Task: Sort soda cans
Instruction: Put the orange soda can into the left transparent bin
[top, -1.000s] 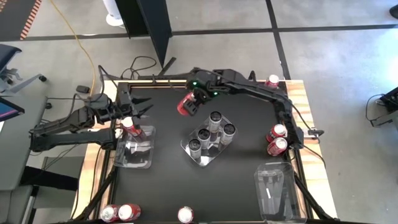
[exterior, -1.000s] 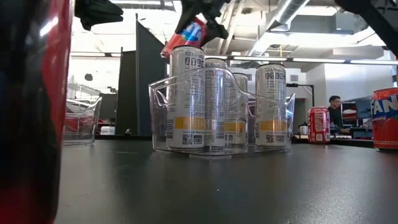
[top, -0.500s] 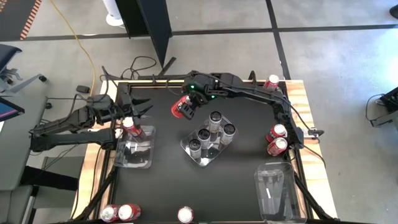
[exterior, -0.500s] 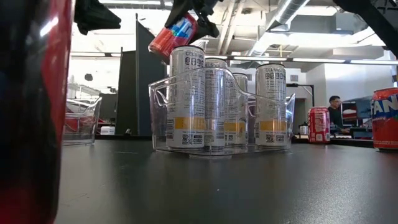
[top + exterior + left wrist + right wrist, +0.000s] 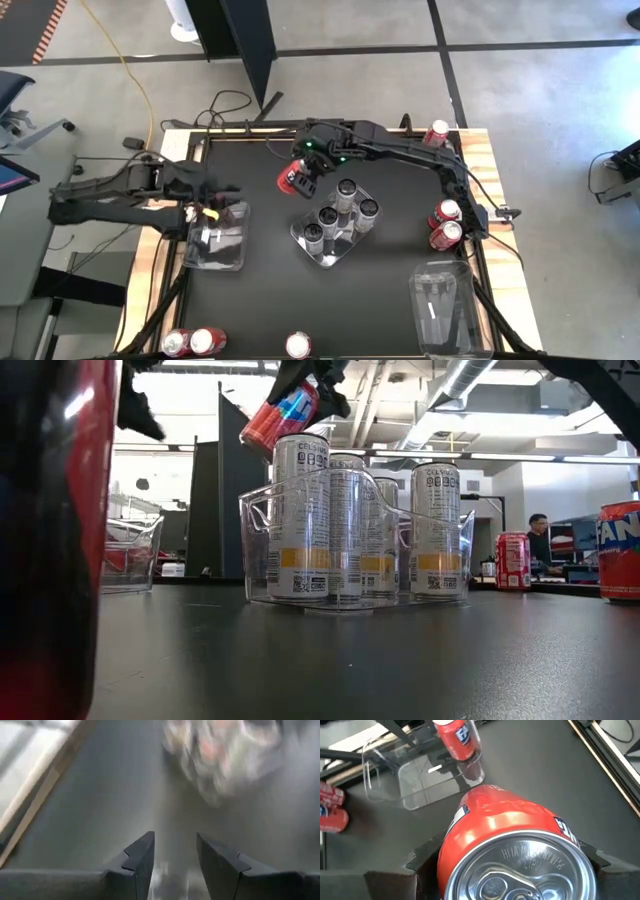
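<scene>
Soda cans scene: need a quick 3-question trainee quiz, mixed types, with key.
1. True or false: the right gripper holds a red can.
2. How many silver cans stand in the centre tray?
3. The left gripper, holding nothing, is over: A) the left tray B) the centre tray C) the empty tray at the right.

Key: 1 true; 2 four; 3 A.

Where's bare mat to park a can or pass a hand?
Free: the front strip between centre tray and the front-edge cans, and the stretch between left tray and centre tray. Crowded: back middle, where the right gripper holds a red can.
</scene>
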Available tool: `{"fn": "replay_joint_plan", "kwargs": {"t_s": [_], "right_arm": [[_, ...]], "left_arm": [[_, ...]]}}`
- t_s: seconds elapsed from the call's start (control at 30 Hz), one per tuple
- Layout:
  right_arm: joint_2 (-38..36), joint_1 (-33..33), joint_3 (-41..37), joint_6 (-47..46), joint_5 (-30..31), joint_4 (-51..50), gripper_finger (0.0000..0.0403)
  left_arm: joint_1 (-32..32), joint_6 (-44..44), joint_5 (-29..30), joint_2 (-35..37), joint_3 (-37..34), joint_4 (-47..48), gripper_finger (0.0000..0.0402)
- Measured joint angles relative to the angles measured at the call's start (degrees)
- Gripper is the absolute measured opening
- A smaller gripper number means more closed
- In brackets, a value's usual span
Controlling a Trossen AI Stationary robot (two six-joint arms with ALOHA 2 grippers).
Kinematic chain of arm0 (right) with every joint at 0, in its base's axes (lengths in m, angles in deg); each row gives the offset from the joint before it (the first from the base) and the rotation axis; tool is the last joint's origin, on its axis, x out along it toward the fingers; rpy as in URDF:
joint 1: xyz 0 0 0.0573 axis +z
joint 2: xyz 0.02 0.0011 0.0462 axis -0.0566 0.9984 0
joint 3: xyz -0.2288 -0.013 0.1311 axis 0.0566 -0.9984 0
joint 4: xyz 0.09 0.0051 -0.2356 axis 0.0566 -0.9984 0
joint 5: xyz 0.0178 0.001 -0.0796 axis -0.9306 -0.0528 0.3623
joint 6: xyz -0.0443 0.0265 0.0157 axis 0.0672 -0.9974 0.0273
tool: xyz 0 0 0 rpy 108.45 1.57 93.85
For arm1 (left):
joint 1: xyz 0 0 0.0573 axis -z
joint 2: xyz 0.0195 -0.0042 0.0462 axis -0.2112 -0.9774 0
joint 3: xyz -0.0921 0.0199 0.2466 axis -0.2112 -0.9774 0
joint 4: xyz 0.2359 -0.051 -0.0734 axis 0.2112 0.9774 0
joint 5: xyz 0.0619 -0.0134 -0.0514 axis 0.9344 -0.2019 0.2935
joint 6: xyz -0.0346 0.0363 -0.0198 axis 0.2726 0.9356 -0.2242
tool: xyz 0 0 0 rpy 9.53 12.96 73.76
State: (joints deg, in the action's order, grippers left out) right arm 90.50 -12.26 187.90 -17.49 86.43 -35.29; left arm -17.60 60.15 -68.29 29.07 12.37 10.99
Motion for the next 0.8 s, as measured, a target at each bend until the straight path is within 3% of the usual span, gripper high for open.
{"fn": "replay_joint_plan", "kwargs": {"t_s": [0.13, 0.23, 0.4, 0.67, 0.8], "right_arm": [[0.0, 0.14, 0.02, 1.26, -0.22, -1.08, 0.0307], [-0.02, 0.07, 0.02, 2.22, -0.29, -1.17, 0.0307], [-0.02, 0.07, 0.02, 2.76, -0.56, -1.21, 0.0307], [-0.02, 0.19, 0.05, 2.77, -0.74, -1.95, 0.0307], [-0.04, 0.48, 0.07, 2.94, -0.7, -1.83, 0.0307]], "left_arm": [[4.64, -2.38, -0.53, -6.2, 6.6, 16.26, 0.0143], [8.85, -6.29, -3.8, -9.5, 8.66, 22.39, 0.0144], [16.16, -12.06, -7.84, -11.84, 8.8, 23.73, 0.0162], [28.92, -26.81, -7.88, -14.8, 3.42, 24.9, 0.0253], [35.25, -33.35, -7.74, -16.71, 0.19, 22.22, 0.028]]}}
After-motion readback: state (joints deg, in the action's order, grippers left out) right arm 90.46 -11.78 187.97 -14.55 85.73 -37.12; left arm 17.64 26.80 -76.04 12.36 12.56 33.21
